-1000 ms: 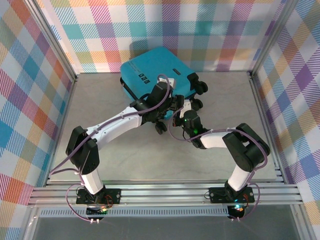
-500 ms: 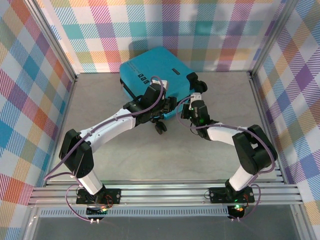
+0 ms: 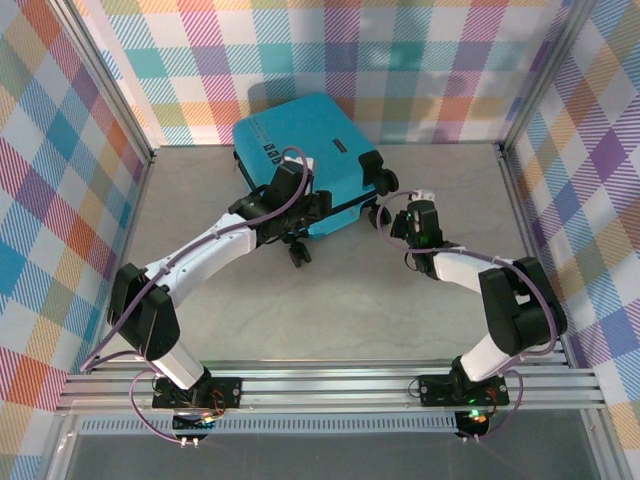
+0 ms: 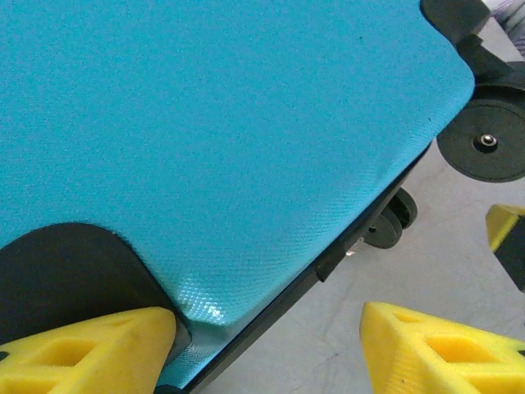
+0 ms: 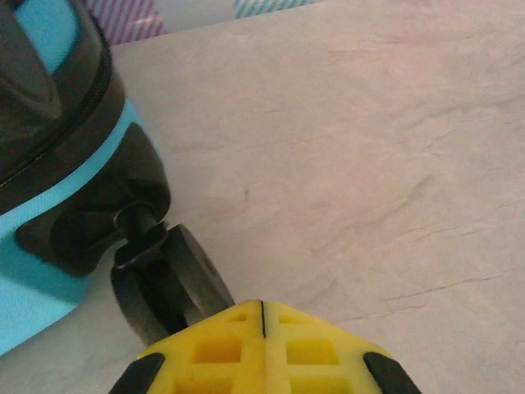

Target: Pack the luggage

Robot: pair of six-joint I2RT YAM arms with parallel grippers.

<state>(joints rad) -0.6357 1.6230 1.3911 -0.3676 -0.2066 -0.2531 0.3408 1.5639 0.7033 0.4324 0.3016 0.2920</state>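
The luggage (image 3: 300,130), a turquoise hard-shell suitcase, is seen lying closed at the far middle of the table (image 3: 250,310), close to the checked back wall (image 3: 330,50). Whatever it holds is hidden by the shut shell. Its near edge is partly covered in the top view by the left arm's wrist. In the left wrist view the shell is cut off by the frame, and the left gripper (image 4: 262,353) is spread wide, one yellow fingertip (image 4: 82,349) set against the suitcase's corner, the other over bare table. The right gripper (image 5: 262,349) is closed on nothing, its pads met, just beside a black wheel (image 5: 168,287). Compared with half a second ago, the suitcase is shifted slightly left and the right wrist is drawn rightward.
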